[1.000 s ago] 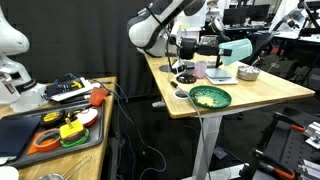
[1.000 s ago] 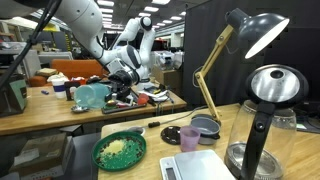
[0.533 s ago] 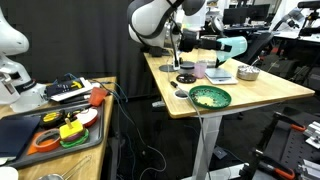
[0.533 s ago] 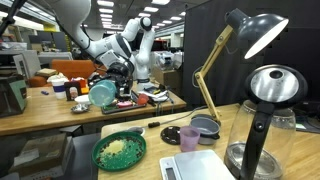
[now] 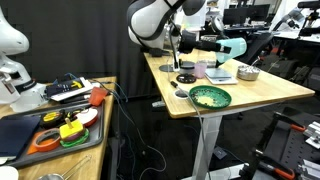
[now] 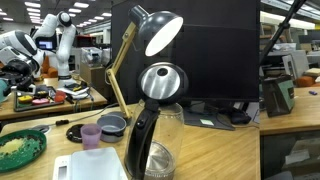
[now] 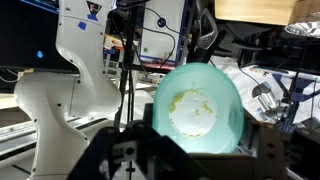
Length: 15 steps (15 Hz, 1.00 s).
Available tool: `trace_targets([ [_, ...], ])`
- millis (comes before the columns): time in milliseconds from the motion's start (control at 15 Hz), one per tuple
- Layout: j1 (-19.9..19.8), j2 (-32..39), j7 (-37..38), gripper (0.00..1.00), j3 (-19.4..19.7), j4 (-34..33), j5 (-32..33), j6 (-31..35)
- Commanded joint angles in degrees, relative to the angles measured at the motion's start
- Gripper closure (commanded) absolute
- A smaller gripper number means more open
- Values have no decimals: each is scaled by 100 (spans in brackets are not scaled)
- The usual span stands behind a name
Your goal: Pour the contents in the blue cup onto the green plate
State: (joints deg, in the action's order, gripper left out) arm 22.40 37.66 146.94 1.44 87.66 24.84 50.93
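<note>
In an exterior view, the pincer (image 5: 216,45) was clamped on the blue cup (image 5: 237,47). The cup lay on its side in the air, well above the wooden surface (image 5: 275,92) and off to the right of the green plate (image 5: 228,98). The contents (image 5: 207,96) sat as a pale, crumbly heap inside the plate's raised rim. Because the cup was not over the plate, any bits remaining in it would probably have fallen onto the surface or near the grey metal bowl (image 5: 248,72).

In an exterior view, the round dark plate (image 6: 40,145) showed at the near left edge with its loose heap (image 6: 10,148). A small purple cup (image 6: 91,136), a glossy clear jug (image 6: 152,150) and a lamp (image 6: 158,30) stood to its right. The blue cup was partly in sight at the far left edge.

In the wrist view, the cup (image 7: 195,100) appeared as a smooth teal disc with a yellowish patch at its centre. That patch was residue. The pincer (image 7: 195,155) flanked the cup with dark fingers. The slick, tapered plastic might have slipped if the cup were tilted carelessly.
</note>
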Motion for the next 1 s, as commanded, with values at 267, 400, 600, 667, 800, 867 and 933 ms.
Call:
trace_targets([
  [267, -95, -252, -490, 48, -460, 250, 484, 588],
  [400, -98, -520, -610, 48, -584, 545, 742, 1105],
  [600, -236, -1197, -623, 48, -678, 1351, 1012, 2075],
  [667, -294, -1449, -622, 48, -686, 1669, 1090, 2406],
  [800, -435, -1909, -649, 48, -688, 2275, 1279, 3043],
  [867, -526, -2149, -667, 48, -686, 2615, 1389, 3392],
  [933, -638, -2371, -683, 48, -673, 2962, 1481, 3775],
])
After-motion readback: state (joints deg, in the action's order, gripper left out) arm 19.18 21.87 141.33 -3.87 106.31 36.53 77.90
